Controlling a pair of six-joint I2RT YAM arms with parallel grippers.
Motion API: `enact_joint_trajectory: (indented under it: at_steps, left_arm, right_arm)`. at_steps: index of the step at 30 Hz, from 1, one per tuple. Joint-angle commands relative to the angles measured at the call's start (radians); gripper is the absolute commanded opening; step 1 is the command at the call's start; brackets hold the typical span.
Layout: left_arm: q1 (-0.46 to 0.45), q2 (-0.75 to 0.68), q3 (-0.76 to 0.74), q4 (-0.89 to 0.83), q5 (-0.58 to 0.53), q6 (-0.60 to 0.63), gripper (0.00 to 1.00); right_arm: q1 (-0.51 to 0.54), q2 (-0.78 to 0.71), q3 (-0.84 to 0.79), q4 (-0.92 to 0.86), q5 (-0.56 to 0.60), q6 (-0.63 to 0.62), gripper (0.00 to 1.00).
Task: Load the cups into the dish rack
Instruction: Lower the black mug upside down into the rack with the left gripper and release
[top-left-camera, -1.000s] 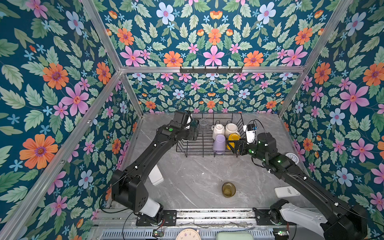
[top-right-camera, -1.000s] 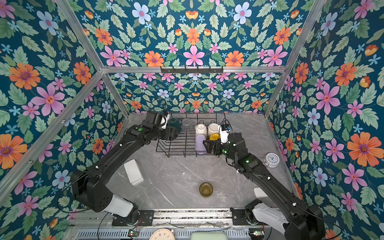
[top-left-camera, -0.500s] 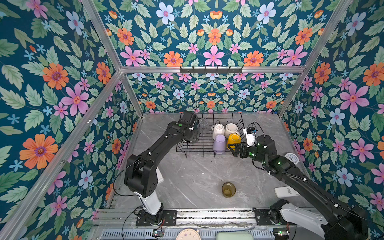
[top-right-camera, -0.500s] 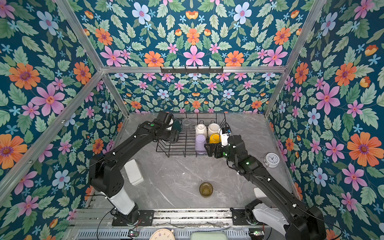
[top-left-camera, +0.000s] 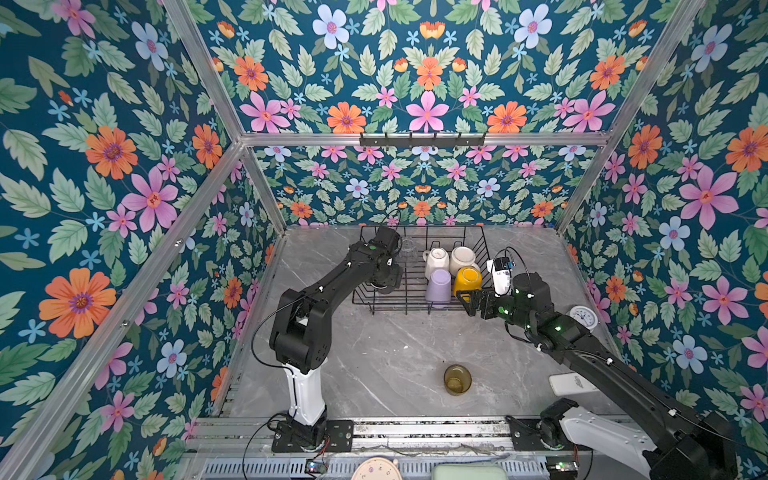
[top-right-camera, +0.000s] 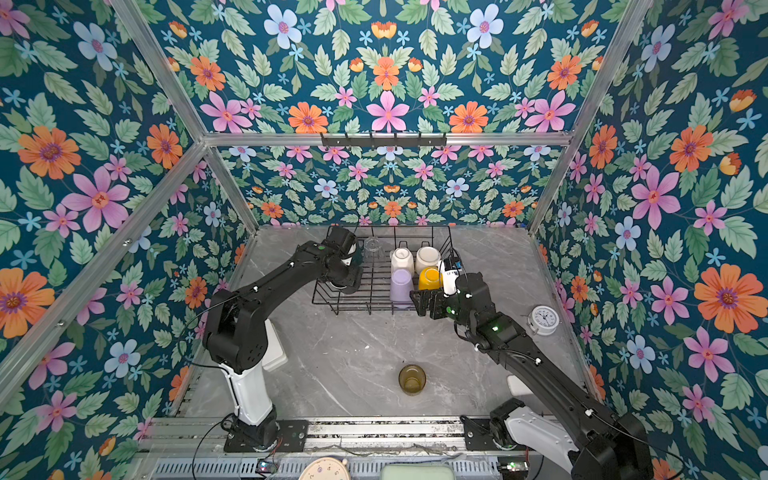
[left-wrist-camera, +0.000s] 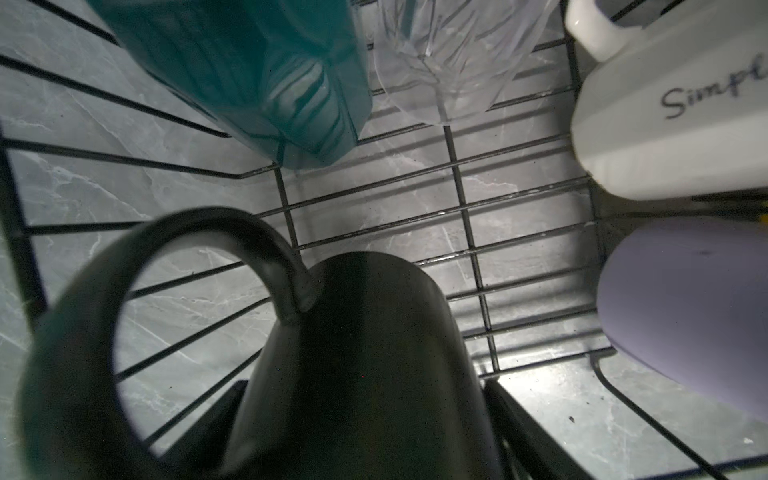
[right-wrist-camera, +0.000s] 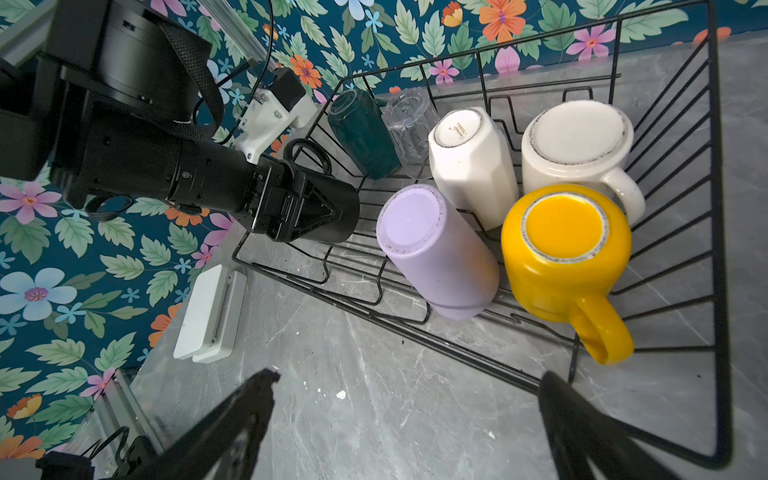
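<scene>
The dish rack sits on the bench at the middle of its far edge. Six cups stand base-up inside it. A dark green mug and a clear glass are in the rack's far left part. Toward its right side stand a white mug with script and a round white mug. A lilac tumbler and a yellow mug stand just in front of those two.

The left pincer reaches into the rack's near left part and grasps a black mug, with a finger on either side of its body and the handle pointing away from the other cups.

The right pincer is released, its fingers spread wide with nothing between them, hovering just outside the rack's near right corner.

An amber glass stands mouth-up on the bench near the middle of its front edge, well apart from the rack. A small white alarm clock sits by the bench's right edge.
</scene>
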Motion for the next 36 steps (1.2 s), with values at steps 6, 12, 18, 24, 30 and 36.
enact_joint_trajectory:
  at_steps: [6, 12, 18, 24, 30, 36]
  left_arm:
    - [0.002, 0.043, 0.013, 0.010, -0.024, 0.004, 0.04]
    - [0.001, 0.067, 0.014, 0.010, -0.023, 0.003, 0.23]
    - [0.001, 0.092, 0.014, 0.012, -0.026, 0.001, 0.49]
    - [0.002, 0.098, 0.010, 0.013, -0.050, 0.000, 0.72]
    - [0.001, 0.098, 0.008, 0.019, -0.071, -0.002, 0.86]
    - [0.002, 0.094, 0.005, 0.019, -0.085, -0.003, 0.94]
  right_arm:
    - [0.001, -0.010, -0.001, -0.002, 0.004, -0.007, 0.99]
    - [0.000, -0.005, 0.006, 0.001, 0.002, -0.008, 0.99]
    - [0.001, 0.016, 0.016, 0.006, -0.014, -0.005, 0.99]
    - [0.000, 0.013, 0.015, 0.000, -0.005, -0.010, 0.99]
    - [0.000, 0.022, 0.024, 0.001, -0.015, -0.010, 0.99]
    - [0.001, 0.022, 0.025, -0.002, -0.015, -0.013, 0.99]
